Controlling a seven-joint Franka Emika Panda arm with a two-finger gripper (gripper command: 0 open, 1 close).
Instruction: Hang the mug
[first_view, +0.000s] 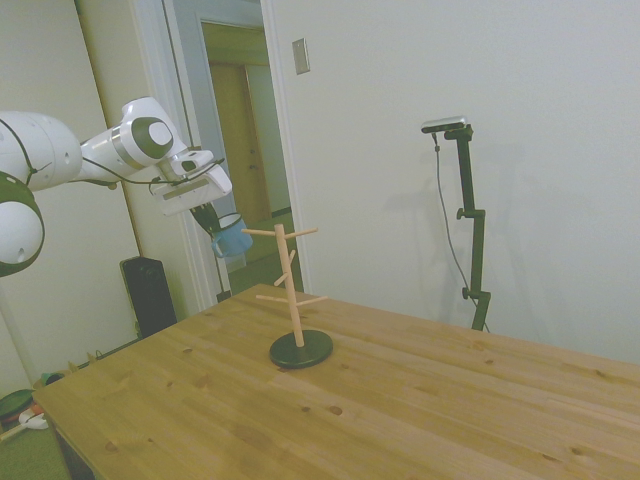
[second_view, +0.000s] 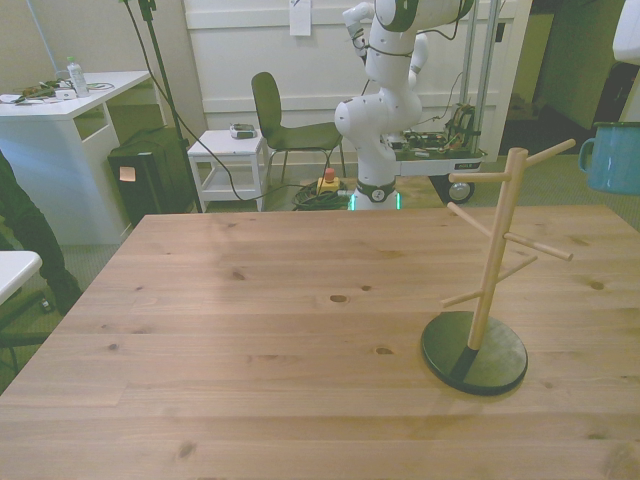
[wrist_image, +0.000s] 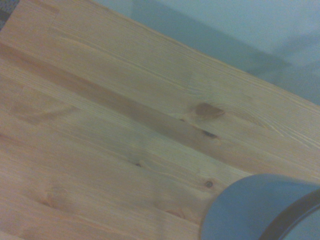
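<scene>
Side, front views share rack (first_view: 291, 290); wrist close over table (wrist_image: 100, 130).

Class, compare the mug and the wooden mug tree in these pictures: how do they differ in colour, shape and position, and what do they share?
Colour: the mug is light blue with a dark rim; the mug tree is pale wood on a dark round base.
Shape: the mug is squat and hollow; the mug tree is a slim post with pegs.
Position: the mug hangs in the air from the gripper; the mug tree stands on the table.
Shared: the mug sits about level with the tree's top pegs.
</scene>
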